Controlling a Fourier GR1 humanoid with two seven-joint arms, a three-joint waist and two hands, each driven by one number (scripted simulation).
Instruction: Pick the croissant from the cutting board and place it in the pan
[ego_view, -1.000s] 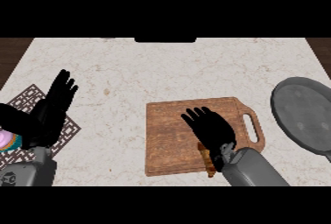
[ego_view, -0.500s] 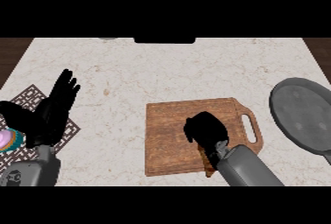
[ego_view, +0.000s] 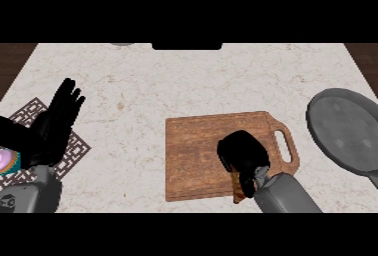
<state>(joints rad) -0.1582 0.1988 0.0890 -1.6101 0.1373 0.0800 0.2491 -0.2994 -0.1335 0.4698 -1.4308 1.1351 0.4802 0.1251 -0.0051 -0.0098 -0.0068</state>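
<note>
Croissant (ego_view: 238, 186): on the cutting board (ego_view: 199, 150), mostly hidden under the right hand; only a brown sliver shows near the board's lower edge.
Right hand (ego_view: 242, 151): fingers curled down over the croissant, closed around it.
Left hand (ego_view: 55, 122): resting at the left edge, fingers straight and up, above a patterned mat (ego_view: 74, 150).
Pan (ego_view: 347, 131): right of the board, apart from it.

Croissant (ego_view: 238, 186) mostly hidden under right hand (ego_view: 244, 152); pan (ego_view: 348, 132) cut off at edge.
</note>
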